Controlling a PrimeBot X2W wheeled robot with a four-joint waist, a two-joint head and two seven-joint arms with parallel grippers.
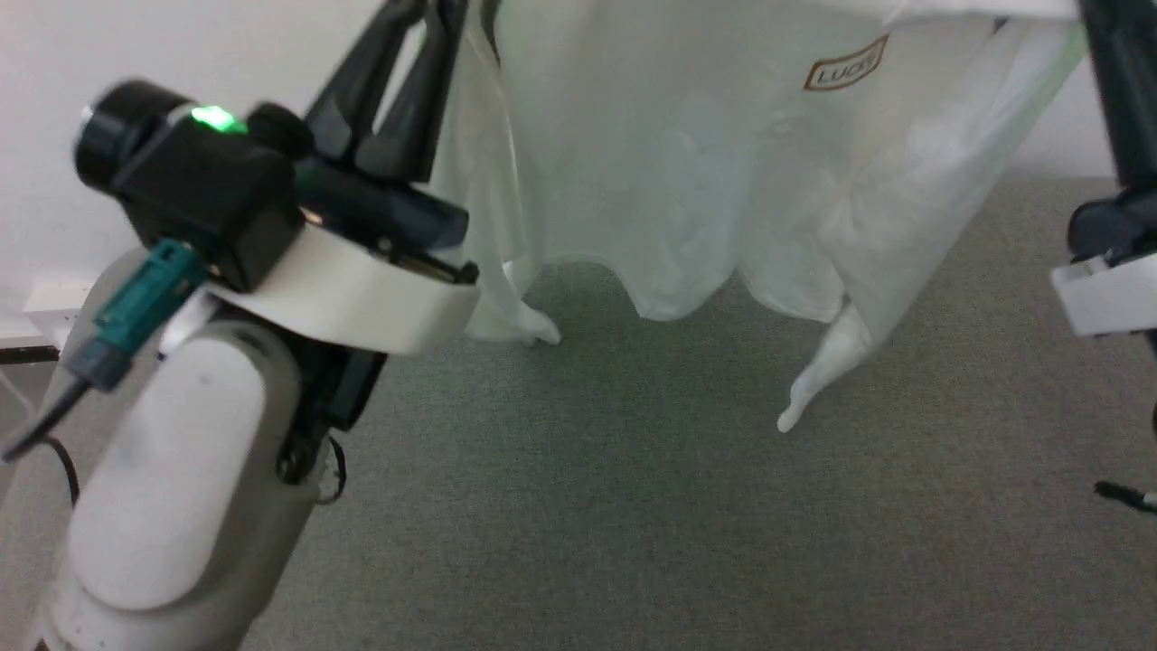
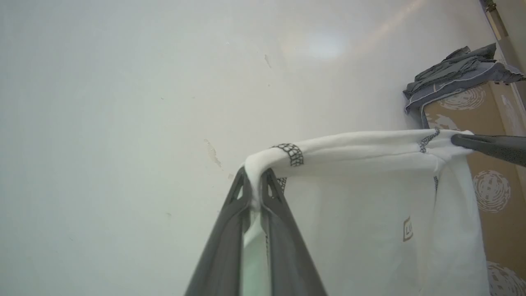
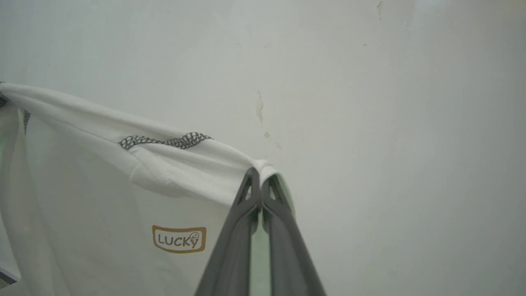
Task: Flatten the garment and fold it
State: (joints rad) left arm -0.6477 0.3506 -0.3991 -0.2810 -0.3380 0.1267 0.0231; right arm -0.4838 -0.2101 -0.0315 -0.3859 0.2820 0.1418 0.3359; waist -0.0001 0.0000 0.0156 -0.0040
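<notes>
The left arm is seen raised close to the camera. The left gripper is pointed upward and pressed together on one top corner of the garment. The right gripper is held up likewise and is pinched on the other corner. The garment is stretched between them and hung in the air above the grey table top, before the white wall.

The head camera looks forward and down across the table top at the hanging garment. The wrist cameras peer closely along the left pincer and right pincer toward a pale wall; all share the garment's label.
</notes>
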